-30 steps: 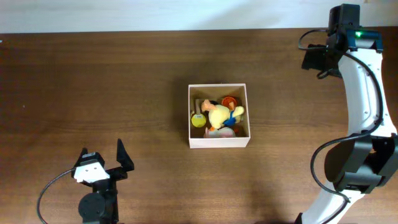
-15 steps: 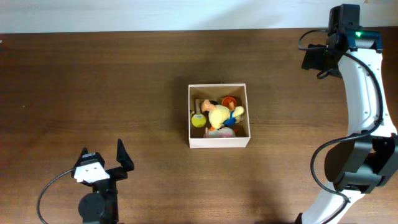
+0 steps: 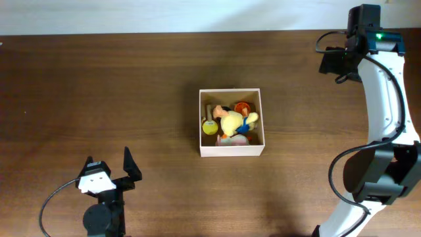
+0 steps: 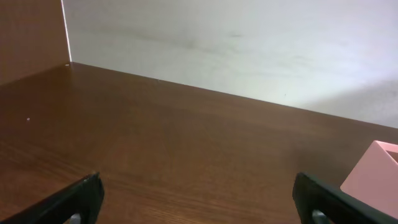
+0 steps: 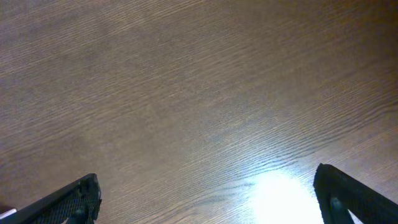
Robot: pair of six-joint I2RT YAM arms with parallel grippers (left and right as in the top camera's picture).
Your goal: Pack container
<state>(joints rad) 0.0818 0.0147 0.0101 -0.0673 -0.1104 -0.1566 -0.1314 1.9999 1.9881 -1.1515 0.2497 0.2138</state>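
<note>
Grained wood table (image 3: 131, 99), square cardboard container (image 3: 231, 151).

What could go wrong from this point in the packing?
The yellow plush lies atop the other toys in the container; pressing it down might spill something over the wall. The left gripper and right gripper are both open and away from the container, so a nudge could slide it.

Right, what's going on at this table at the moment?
Nothing is being handled. The square cream cardboard box sits mid-table with a yellow plush duck and other small toys inside. The left claw is open and empty near the front edge of the brown wooden table. The right claw, also open, hangs over bare wood at the far right.
</note>
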